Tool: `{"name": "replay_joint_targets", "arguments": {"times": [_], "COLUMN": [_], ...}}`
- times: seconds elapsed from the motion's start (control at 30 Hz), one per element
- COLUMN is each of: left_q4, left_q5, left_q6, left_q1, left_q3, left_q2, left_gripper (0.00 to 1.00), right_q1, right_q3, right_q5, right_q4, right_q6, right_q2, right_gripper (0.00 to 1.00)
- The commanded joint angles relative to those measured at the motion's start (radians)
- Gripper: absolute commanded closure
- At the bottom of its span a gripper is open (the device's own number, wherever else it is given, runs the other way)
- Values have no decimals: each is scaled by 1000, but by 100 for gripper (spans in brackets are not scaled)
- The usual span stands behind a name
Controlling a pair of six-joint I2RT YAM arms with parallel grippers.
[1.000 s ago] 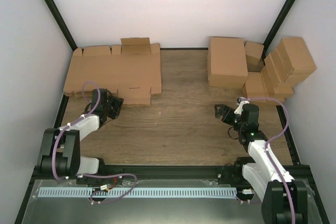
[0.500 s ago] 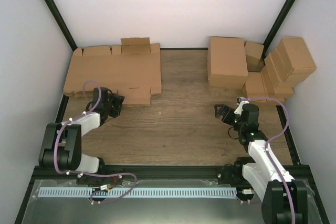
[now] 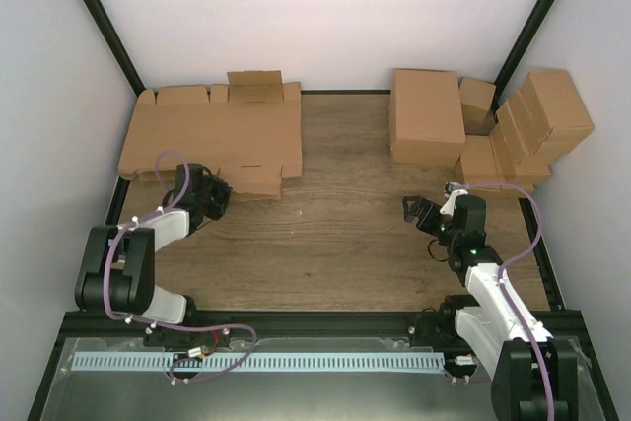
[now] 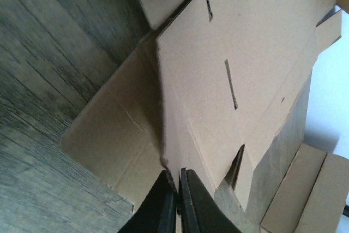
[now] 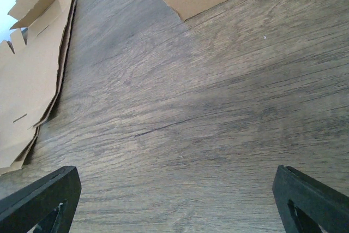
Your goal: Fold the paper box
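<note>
From the top external view, the paper box (image 3: 212,135) is a flat blank on top of the stack of blanks at the far left of the table (image 3: 335,234), with no wall raised and no flap turned up, so folding has hardly begun. The left gripper (image 3: 219,194) sits at the near edge of that stack, its tip on the cardboard border. The right gripper (image 3: 414,210) hovers over bare wood well to the right of the stack, and the folded boxes (image 3: 426,115) lie beyond it toward the far right corner.

In the left wrist view, the left gripper (image 4: 178,188) has its fingers pinched together on the thin edge of the paper box (image 4: 256,42), which spreads up and away from the tips; a lower blank (image 4: 114,135) lies just beside them to the left. This looks like the first grasp, to pull one sheet free.

In the right wrist view, the right gripper (image 5: 174,195) stands wide apart and holds nothing; only wood lies between its fingers, with the stack (image 5: 27,96) off to its left. Separating the sheet, creasing, raising walls and tucking flaps all appear left to do.
</note>
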Motion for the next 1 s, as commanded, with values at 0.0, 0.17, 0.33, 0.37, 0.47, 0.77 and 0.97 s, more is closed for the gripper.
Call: {"name": "replay_joint_targets", "arguments": {"times": [0.0, 0.17, 0.33, 0.37, 0.47, 0.77, 0.97], "left_q4": [-65, -208, -373, -399, -477, -659, -756], "left_q5": [-79, -159, -229, -234, -235, -97, 60], "left_q6": [34, 101, 177, 184, 195, 202, 141], "left_q1": [4, 4, 4, 4, 4, 2, 2], "left_q3": [44, 95, 161, 168, 179, 191, 212], "left_q2": [-88, -228, -394, -427, -544, -908, -1018], "left_gripper": [96, 96, 96, 96, 96, 96, 96], "right_q1": [6, 6, 6, 6, 6, 6, 6], "right_q3": [5, 5, 7, 7, 7, 14, 41], "right_q5": [2, 0, 2, 2, 3, -6, -56], "right_q4": [10, 10, 10, 9, 9, 5, -20], "right_q6": [10, 10, 10, 11, 11, 11, 1], "right_q2": [-4, 0, 2, 2, 2, 24, 71], "right_gripper": [0, 0, 0, 0, 0, 0, 0]}}
